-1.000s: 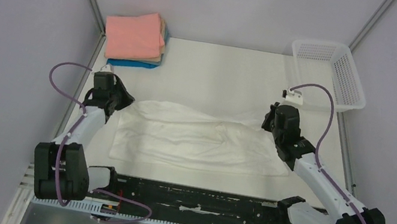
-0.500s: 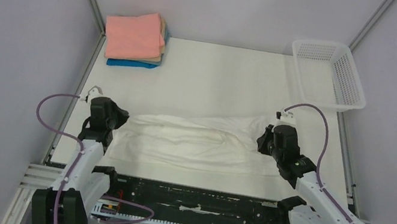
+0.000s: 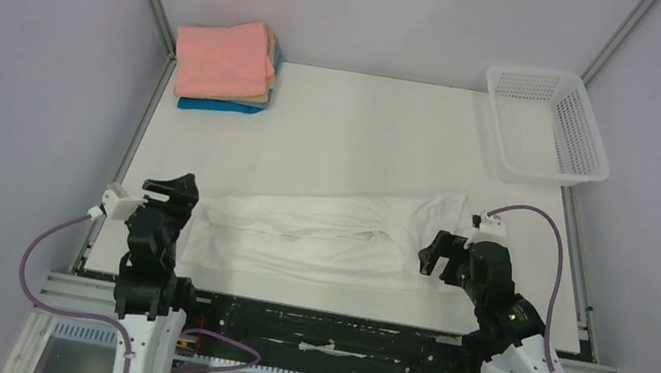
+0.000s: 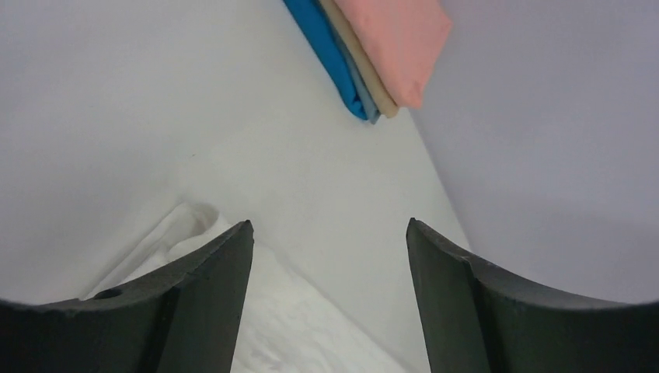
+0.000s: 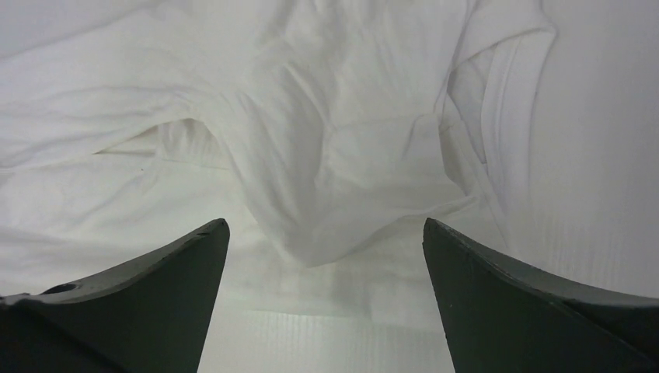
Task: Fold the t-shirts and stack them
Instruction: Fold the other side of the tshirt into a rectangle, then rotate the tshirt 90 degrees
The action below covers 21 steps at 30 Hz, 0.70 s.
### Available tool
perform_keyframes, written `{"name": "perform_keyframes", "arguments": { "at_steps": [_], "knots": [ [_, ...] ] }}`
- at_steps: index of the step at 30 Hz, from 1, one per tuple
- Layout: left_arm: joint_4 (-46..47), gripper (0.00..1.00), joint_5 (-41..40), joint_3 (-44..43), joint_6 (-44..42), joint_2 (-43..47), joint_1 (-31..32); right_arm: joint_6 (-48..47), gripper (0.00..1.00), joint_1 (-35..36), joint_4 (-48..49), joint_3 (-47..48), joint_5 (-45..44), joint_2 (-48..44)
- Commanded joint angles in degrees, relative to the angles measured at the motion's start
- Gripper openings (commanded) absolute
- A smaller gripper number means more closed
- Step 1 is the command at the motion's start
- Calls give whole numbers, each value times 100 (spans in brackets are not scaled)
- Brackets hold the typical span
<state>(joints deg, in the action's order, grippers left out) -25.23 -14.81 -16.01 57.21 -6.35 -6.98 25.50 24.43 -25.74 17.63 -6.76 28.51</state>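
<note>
Left gripper [image 3: 172,190]: my jaws stand wide apart with nothing between them. In the overhead view it sits at lower left, at the left end of the white t-shirt [image 3: 318,235].
Left wrist view: my two dark fingers [image 4: 210,295] frame bare table, with a crumpled edge of the white t-shirt [image 4: 186,233] at the lower left of the frame.
Right gripper [image 3: 435,255]: my jaws are spread wide and empty, at lower right of the overhead view, just beside the shirt's right end.
Right wrist view: rumpled white cloth [image 5: 311,140] fills the frame above my fingers [image 5: 155,287]. A sleeve opening shows at upper right.
White t-shirt: it lies as a long, wrinkled band across the lower middle of the table [image 3: 356,130], between my two grippers, not yet a neat rectangle.
Folded stack: upper left corner of the table, with the salmon-pink t-shirt [image 3: 223,62] on top, the tan t-shirt [image 3: 270,85] beneath it and the blue t-shirt [image 3: 218,107] at the bottom.
Basket [image 3: 578,137]: white lattice, upper right corner, well apart from the shirts.
</note>
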Motion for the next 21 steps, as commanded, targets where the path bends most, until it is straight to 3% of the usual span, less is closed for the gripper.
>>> {"name": "perform_keyframes", "arguments": {
  "at_steps": [1,3,5,9,14,21],
  "knots": [
    [618,78,782,1,285,-13,9,-239,98,17,520,314,-34,-39],
    [1234,79,1538,-38,233,-760,4,-233,98,18,1092,329,249,204],
    [1798,80,2391,-274,-15,-2065,20,-158,98,18,1557,370,511,577],
    [1767,80,3315,-1350,-981,-4501,403,-120,98,17,2254,457,631,1705],
    [1493,82,2571,-1957,-1314,-6002,1534,56,98,6,2200,525,387,2874],
    [556,83,866,-1867,-1333,-6445,1577,379,98,2,2053,-132,-474,2906]
  ]
}}
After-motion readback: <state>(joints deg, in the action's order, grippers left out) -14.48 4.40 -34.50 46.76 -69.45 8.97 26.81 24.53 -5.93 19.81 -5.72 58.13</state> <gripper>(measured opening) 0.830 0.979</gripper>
